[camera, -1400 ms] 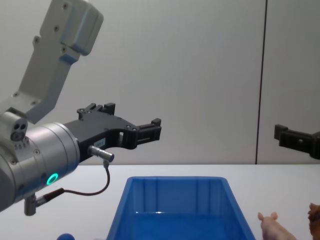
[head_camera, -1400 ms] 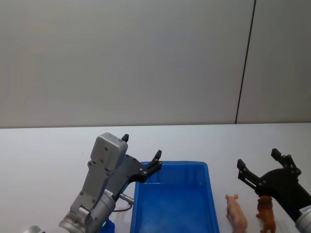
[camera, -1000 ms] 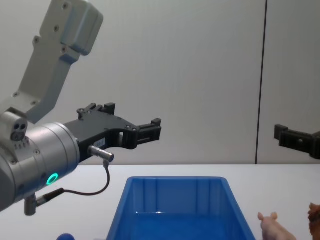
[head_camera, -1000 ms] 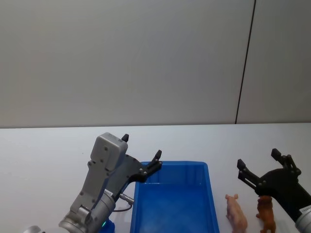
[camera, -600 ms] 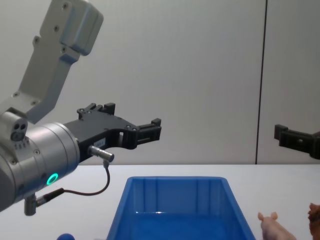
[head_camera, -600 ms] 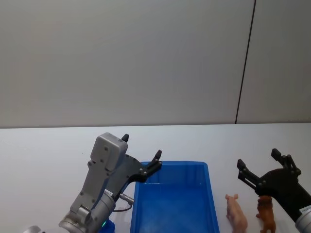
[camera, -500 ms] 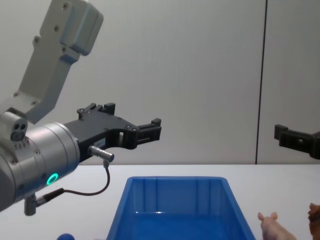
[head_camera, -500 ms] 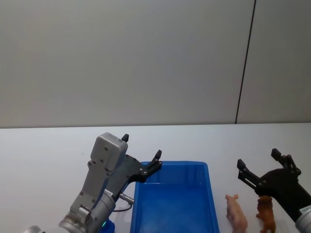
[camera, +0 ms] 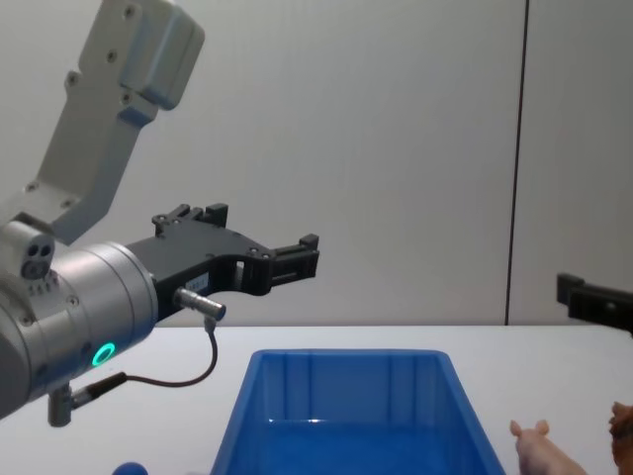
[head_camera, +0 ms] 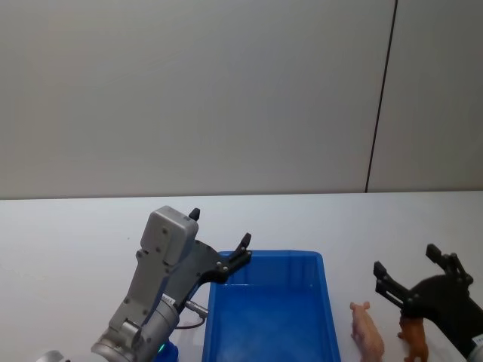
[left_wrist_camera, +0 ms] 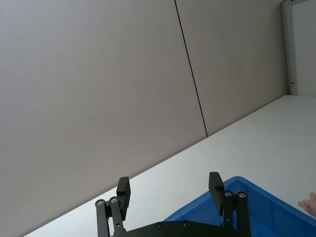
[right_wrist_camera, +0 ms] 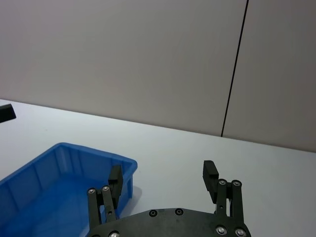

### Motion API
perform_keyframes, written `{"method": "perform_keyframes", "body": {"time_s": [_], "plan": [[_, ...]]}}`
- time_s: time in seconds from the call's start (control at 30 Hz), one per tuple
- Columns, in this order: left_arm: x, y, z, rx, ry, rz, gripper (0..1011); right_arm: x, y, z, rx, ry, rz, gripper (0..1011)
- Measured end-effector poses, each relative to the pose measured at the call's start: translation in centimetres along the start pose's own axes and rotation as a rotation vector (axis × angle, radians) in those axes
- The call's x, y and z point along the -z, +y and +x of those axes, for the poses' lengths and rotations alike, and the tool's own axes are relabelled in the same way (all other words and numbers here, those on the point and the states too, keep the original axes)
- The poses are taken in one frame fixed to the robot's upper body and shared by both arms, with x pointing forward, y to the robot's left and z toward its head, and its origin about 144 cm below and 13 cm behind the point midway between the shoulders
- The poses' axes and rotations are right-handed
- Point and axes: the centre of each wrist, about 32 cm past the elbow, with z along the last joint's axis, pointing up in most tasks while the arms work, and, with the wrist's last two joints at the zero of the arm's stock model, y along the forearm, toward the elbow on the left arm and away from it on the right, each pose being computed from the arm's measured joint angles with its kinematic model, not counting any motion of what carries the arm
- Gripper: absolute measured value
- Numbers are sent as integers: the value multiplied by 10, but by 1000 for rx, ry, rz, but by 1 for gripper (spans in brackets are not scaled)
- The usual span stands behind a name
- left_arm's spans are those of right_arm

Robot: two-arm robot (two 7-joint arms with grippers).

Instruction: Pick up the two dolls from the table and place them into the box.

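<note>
Approach step: my right gripper (head_camera: 405, 261) hovers spread over the lion (head_camera: 413, 341), pig (head_camera: 367, 330) just beside, both on the table (head_camera: 68, 249) right of the box (head_camera: 266, 257). Left gripper (head_camera: 220, 228) idles spread at the box's left. Next, probably descend and pinch.

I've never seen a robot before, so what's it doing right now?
Left gripper open by box. Right gripper open, raised near lion. Pig and lion on table, right of box. Nothing blocking.
</note>
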Motion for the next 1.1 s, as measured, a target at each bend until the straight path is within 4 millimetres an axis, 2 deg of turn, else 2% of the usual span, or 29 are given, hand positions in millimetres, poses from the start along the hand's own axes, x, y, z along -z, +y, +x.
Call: {"method": "perform_keyframes", "body": {"time_s": [0.57, 1.1], "plan": [[0, 0, 0, 0, 0, 0, 1003, 9, -24, -2, 83, 18, -139, 1001], [0, 0, 0, 0, 0, 0, 1003, 27, -24, -1, 109, 73, -288, 1001]]}}
